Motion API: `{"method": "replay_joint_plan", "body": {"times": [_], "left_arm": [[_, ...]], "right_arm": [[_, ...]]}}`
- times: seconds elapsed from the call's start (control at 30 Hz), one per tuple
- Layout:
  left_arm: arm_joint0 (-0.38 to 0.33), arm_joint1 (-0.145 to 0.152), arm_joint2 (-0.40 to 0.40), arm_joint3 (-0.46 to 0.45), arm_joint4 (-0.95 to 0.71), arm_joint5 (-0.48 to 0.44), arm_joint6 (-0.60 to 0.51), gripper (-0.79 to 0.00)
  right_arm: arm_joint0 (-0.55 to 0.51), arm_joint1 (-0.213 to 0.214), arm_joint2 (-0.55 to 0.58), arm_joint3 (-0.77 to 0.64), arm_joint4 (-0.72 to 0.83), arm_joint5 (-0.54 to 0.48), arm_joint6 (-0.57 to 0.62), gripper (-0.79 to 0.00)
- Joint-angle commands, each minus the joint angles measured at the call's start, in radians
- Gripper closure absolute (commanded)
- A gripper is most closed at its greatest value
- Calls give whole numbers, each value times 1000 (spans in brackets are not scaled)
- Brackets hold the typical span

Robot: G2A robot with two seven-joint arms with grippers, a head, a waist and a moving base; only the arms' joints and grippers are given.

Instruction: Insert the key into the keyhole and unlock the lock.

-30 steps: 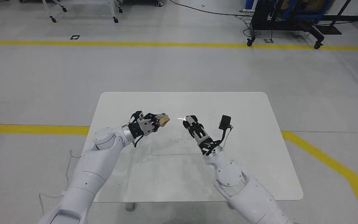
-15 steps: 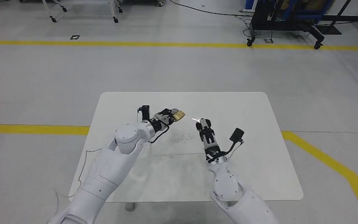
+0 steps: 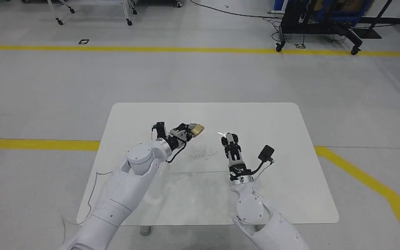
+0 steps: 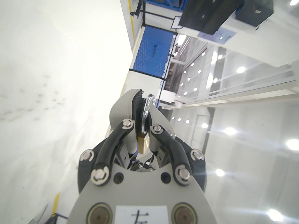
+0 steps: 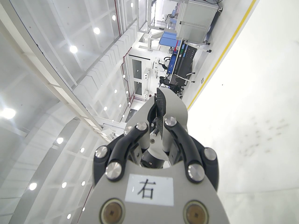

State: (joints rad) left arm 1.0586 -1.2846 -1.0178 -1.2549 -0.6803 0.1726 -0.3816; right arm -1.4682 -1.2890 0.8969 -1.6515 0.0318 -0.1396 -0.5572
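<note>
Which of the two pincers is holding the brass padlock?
The left pincer, clamped on the padlock by its silver shackle. The right pincer grips only a thin silvery key.

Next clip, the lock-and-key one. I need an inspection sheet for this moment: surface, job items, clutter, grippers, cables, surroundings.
Surface: white table, with faint dark scuffs near its middle.
Job's things: brass lock and key are both held above the table, a gap between them; the key is not yet in the lock.
Clutter: nothing seen.
Grippers: left gripper is shut on the lock; right gripper is shut on the key.
Cables: a black cable lies on the floor beyond the table.
Surroundings: yellow floor lines; a dark wheeled cart stands at the far side.
</note>
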Motion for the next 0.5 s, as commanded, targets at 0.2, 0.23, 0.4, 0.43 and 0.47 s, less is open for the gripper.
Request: {"method": "replay_joint_plan", "body": {"times": [0.2,0.23,0.4,0.43,0.47], "left_arm": [[13,-8,-23,-22,19,-94,58,0],[12,-7,-23,-20,36,-88,71,0],[15,-10,-25,-30,69,-78,112,0],[17,-11,-25,-34,69,-77,115,0],[18,-12,-25,-35,71,-76,115,0]], "right_arm": [[57,-49,-72,44,28,22,-78,0],[62,-55,-81,51,25,21,-85,0],[92,-91,-130,85,44,46,-144,0],[99,-98,-143,96,33,52,-164,0],[106,-106,-156,105,23,57,-186,0]]}}
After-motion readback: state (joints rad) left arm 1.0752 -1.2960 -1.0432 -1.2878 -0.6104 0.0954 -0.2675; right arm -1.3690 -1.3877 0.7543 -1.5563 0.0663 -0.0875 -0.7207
